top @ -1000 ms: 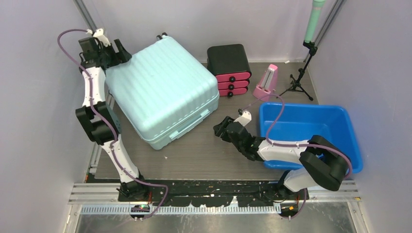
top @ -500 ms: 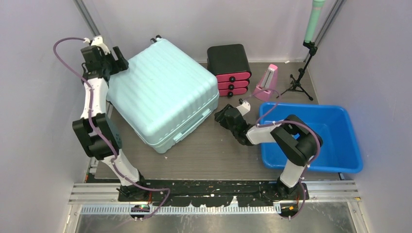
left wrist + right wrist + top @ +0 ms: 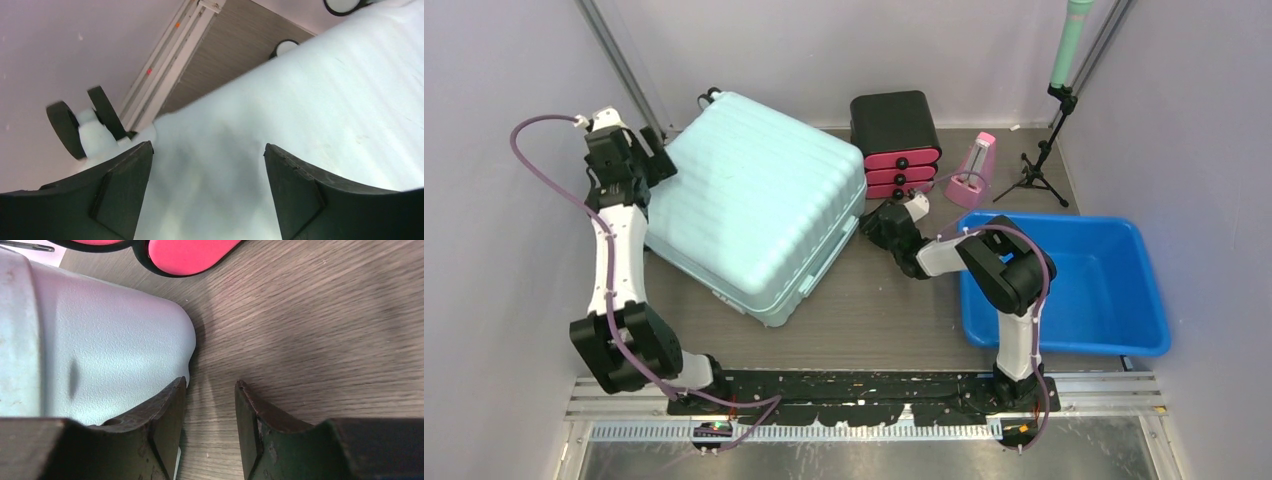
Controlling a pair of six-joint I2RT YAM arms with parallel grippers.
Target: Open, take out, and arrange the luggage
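Luggage: the mint-green luggage (image 3: pixel 759 205) lay flat and closed on the tabletop (image 3: pixel 874 310), toward the far left and turned at an angle.
Left fingers: the left fingers (image 3: pixel 120 190) stood wide apart over the shell's far-left corner, beside a black wheel (image 3: pixel 65 127), clamped on nothing.
Right fingers: the right fingers (image 3: pixel 167 420) were a little apart with only bare tabletop between them, one just beside the case's right corner.
Nearby: a black drawer box (image 3: pixel 894 135) sat just beyond that corner, and a blue tub (image 3: pixel 1144 290) to the right.
Risk: a push on the smooth shell would likely swing the whole case, perhaps into the drawer box, instead of opening it.
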